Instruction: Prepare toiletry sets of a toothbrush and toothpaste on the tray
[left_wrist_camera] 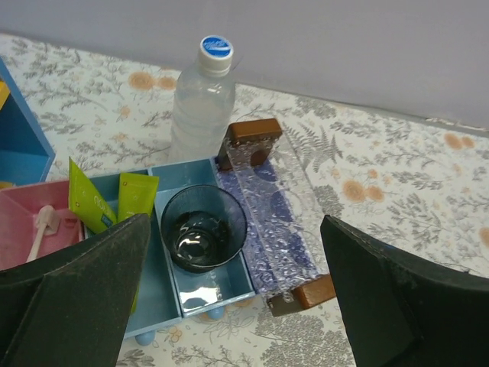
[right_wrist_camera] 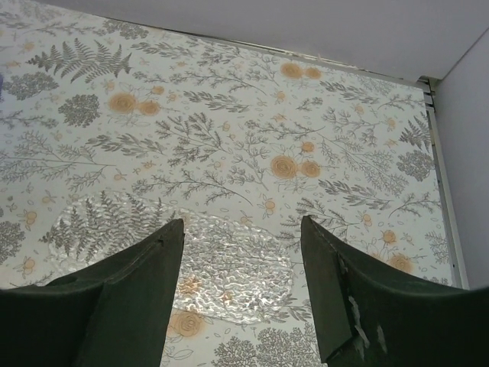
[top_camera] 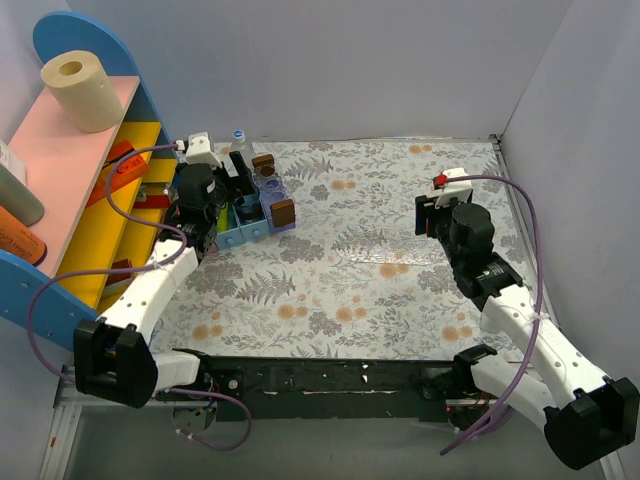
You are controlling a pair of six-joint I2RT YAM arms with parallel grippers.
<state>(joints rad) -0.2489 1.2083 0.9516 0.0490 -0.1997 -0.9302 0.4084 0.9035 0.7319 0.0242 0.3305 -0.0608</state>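
Note:
The pink toothbrush (left_wrist_camera: 38, 232) lies in a pink compartment at the left of the left wrist view. Two yellow-green toothpaste tubes (left_wrist_camera: 85, 203) (left_wrist_camera: 138, 197) stand in the blue compartment box (left_wrist_camera: 157, 281) beside it. My left gripper (left_wrist_camera: 234, 222) hovers over that box, open, with nothing between its fingers; the top view shows it (top_camera: 238, 185) at the back left. A clear, ripple-textured tray (right_wrist_camera: 229, 264) lies flat on the floral tabletop. High above it my right gripper (right_wrist_camera: 242, 222) stands open and empty, a finger on either side. In the top view it shows faintly to the left of the right gripper (top_camera: 432, 212).
A dark glass cup (left_wrist_camera: 203, 228) sits in the box's right compartment. A water bottle (left_wrist_camera: 202, 99) stands behind. A clear bubbled strip with brown wooden ends (left_wrist_camera: 269, 200) lies next to the box. A blue-and-yellow shelf (top_camera: 100, 200) with a paper roll (top_camera: 82, 92) lines the left side.

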